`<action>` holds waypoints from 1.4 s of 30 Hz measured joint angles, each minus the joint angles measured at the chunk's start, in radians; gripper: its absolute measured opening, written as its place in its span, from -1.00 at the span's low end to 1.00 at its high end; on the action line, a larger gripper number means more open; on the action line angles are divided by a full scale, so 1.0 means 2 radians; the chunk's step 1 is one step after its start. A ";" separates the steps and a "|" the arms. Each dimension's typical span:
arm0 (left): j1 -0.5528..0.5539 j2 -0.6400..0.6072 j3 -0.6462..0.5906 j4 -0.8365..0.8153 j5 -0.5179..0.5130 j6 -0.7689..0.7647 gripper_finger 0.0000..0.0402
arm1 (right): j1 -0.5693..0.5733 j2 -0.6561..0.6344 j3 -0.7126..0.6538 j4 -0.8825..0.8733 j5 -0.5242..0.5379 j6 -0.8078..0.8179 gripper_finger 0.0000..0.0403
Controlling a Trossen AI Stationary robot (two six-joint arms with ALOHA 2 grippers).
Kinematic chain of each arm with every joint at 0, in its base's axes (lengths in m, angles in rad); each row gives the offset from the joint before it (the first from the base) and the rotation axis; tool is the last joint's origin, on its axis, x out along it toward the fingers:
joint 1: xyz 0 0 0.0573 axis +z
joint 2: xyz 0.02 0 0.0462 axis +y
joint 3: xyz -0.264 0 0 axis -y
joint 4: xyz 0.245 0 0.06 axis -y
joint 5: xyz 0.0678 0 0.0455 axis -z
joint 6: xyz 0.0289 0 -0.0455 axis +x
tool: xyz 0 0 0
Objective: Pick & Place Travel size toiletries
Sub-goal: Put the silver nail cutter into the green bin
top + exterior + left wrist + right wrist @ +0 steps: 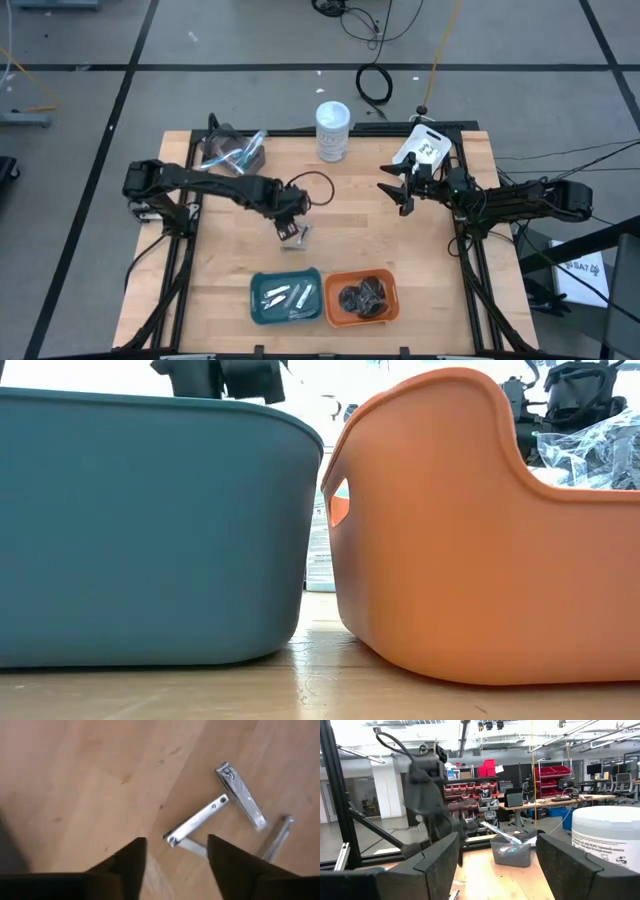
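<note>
Three slim silver nail clippers (196, 822) lie flat on the wooden table (220, 260), seen in the high view as a small silver cluster (297, 236). My left gripper (176, 842) hangs open above them, pointing down, its fingertips still well clear of the clippers; in the high view it is at table centre (290, 222). Further silver pieces lie in the teal tray (262, 310). Dark wrapped bundles (362, 297) fill the orange tray (332, 310). My right gripper (400, 196) waits open and holds nothing, right of centre.
A tall white-lidded jar (333, 130) stands at the far edge, with a clear bin of items (230, 152) to its left. A white packet with black print (425, 150) lies by the right arm. The two trays sit side by side at the near edge (150, 530).
</note>
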 joint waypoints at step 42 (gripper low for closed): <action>0.018 0.023 -0.155 0.238 0.056 0.254 -0.13 | -0.015 0.000 0.000 -0.021 0.000 0.000 0.25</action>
